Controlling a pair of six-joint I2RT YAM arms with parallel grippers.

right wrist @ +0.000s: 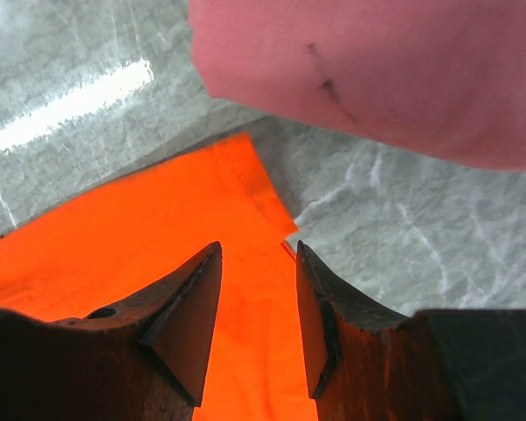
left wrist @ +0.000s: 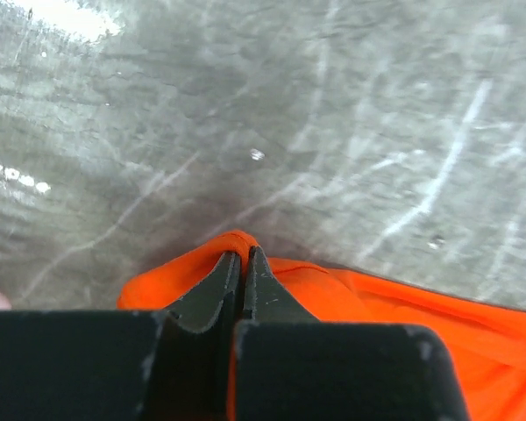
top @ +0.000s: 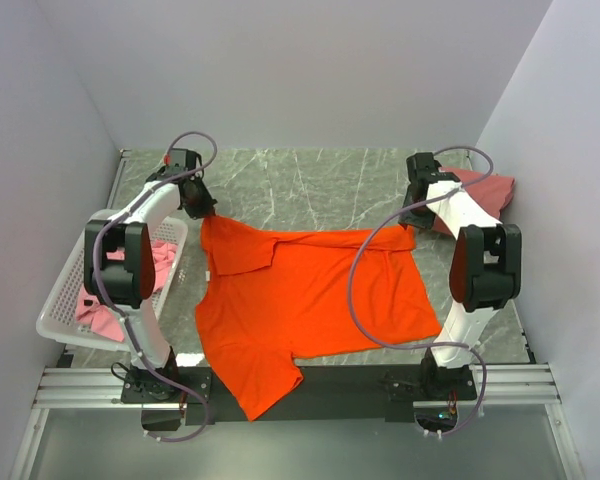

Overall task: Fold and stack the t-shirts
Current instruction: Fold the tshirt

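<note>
- Spread across the grey marbled table (top: 310, 175): orange t-shirt (top: 310, 290), one corner over the near edge.
- Clamped together on its far-left corner: left gripper (left wrist: 243, 254).
- Parted above its far-right corner: right gripper (right wrist: 259, 254), beside the salmon-pink t-shirt (right wrist: 377, 70).
- In the white basket (top: 65, 305): lighter pink t-shirt (top: 160, 262).

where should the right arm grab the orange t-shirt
The far right corner of the orange t-shirt, from above. It lies flat, with its hemmed edge ending on the bare table right under the open right gripper, so one finger can slip beneath. The left gripper pinches the opposite far corner.
</note>
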